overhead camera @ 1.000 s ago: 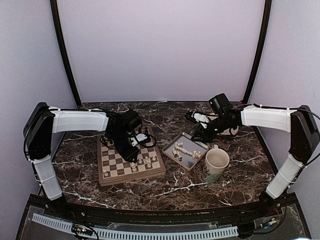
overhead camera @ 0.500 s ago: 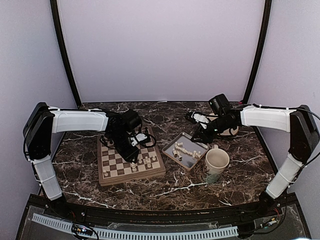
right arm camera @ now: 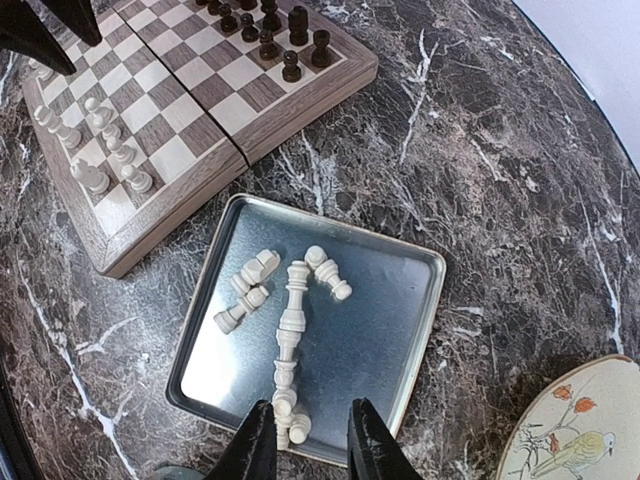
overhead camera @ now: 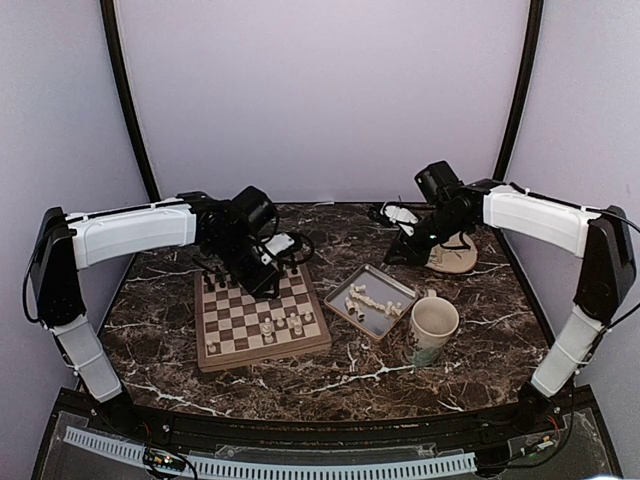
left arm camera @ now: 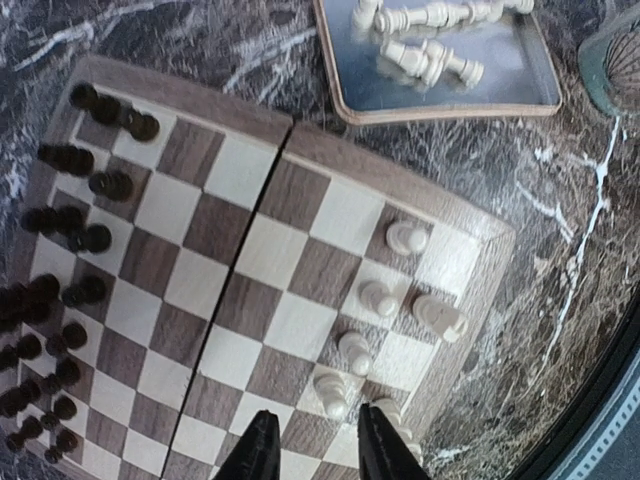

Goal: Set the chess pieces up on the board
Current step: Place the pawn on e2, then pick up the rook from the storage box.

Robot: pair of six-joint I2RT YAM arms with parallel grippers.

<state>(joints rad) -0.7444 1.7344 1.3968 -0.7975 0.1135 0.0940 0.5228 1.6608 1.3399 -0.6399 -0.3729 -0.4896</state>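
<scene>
Top external view: the board (overhead camera: pixel 238 325) lies left of centre on the marbled table, with the left gripper (overhead camera: pixel 264 278) hanging over its far half; a few cream chess pieces (overhead camera: pixel 286 322) stand along its near right edge. The right gripper (overhead camera: pixel 398 252) is poised beyond the far side of the grey tray (overhead camera: pixel 396 287), which sits between the board and a mug (overhead camera: pixel 432 328); from here it cannot be told how either pair of jaws stands. Left wrist view: the two dark fingers are spread apart with nothing between them, and six upright cream pieces stand on the board squares just ahead of and beside the fingertips. This view also shows the dark chessmen (left arm camera: pixel 72 292) crowded along the opposite edge of the board. More cream pieces lie toppled in the tray beyond the board's rim. Right wrist view: these fingers are likewise parted and empty, the tray directly below them. Here the toppled cream pieces resolve into a line running from the fingertips plus a small cluster beside it. A bird-painted plate (right arm camera: pixel 572 432) shows at the lower right corner.
</scene>
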